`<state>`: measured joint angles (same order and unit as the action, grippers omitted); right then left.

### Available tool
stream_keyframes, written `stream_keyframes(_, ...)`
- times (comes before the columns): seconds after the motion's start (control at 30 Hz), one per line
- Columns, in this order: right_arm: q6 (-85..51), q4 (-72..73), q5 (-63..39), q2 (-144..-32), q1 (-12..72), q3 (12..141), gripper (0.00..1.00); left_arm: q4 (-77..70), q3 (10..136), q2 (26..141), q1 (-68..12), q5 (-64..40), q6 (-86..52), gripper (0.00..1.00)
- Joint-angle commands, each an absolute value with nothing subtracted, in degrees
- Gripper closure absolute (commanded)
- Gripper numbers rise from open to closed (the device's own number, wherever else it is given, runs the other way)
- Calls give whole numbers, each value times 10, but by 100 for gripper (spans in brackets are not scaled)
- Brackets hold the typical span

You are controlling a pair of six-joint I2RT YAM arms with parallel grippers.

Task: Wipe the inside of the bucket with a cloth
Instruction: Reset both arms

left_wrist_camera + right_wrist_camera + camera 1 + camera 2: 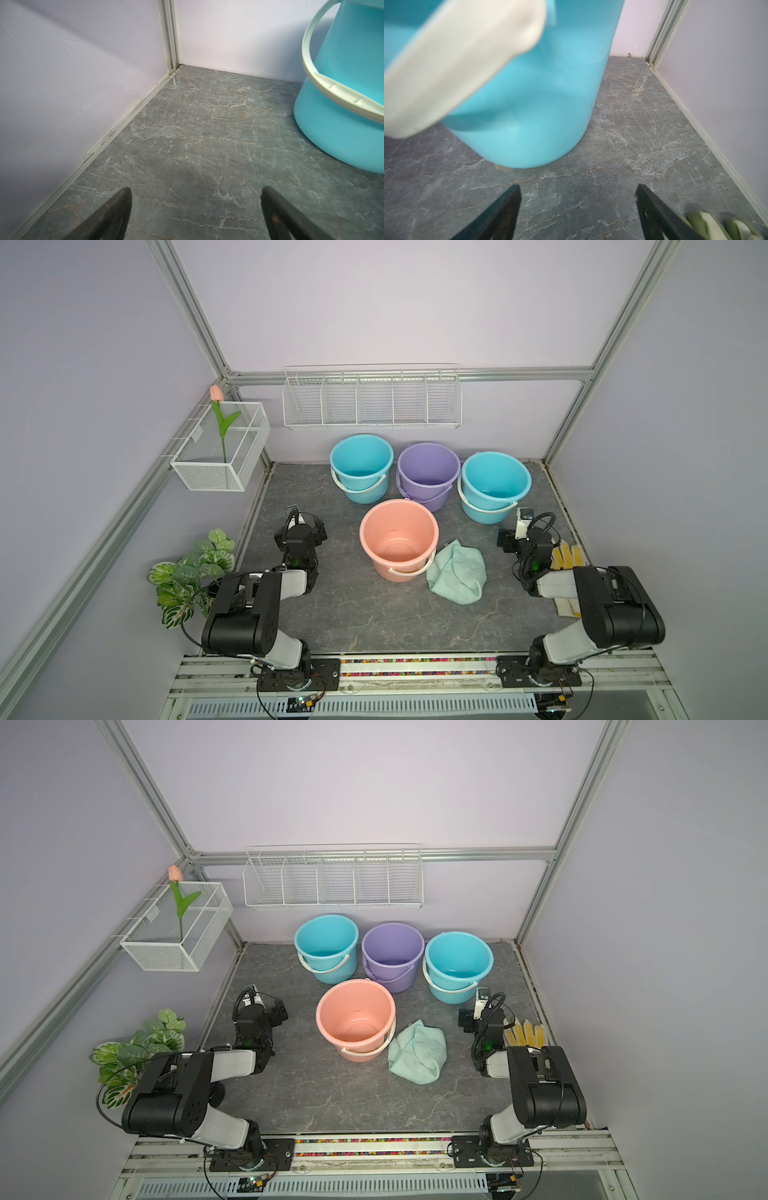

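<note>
Pink bucket mid-frame in both top views, cloth crumpled just beside it, lower right, left tool and right tool both spread over table

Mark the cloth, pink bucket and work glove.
cloth (457,572), in a top view, middle of the crumpled towel
pink bucket (399,517), in a top view, far inner wall
work glove (567,555), in a top view, yellow fingers

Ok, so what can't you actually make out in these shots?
Work glove: mostly under the right arm in both top views; cut off in the right wrist view.
Cloth: any tag too small to find in top views.
Blue bucket near the right arm: handle blurred, rim cut off in the right wrist view.
Blue bucket near the left arm: cut off by the edge in the left wrist view.
</note>
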<state>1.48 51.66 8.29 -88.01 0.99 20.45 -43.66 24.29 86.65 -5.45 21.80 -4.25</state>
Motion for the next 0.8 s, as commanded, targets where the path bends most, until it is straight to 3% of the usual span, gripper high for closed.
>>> stream_keyframes(0.0,16,524,89,-881,8,208,11,-443,244,867,-51,209,-36,2)
stream_keyframes(0.13,19,544,85,-876,9,195,11,-444,243,867,-50,209,-36,2)
stream_keyframes(0.3,23,714,83,-888,9,112,11,-444,243,867,-50,209,-36,2)
stream_keyframes(0.43,17,527,88,-875,9,202,11,-444,244,867,-50,209,-36,2)
stream_keyframes(0.77,26,521,54,-881,5,211,11,-444,244,867,-50,209,-36,2)
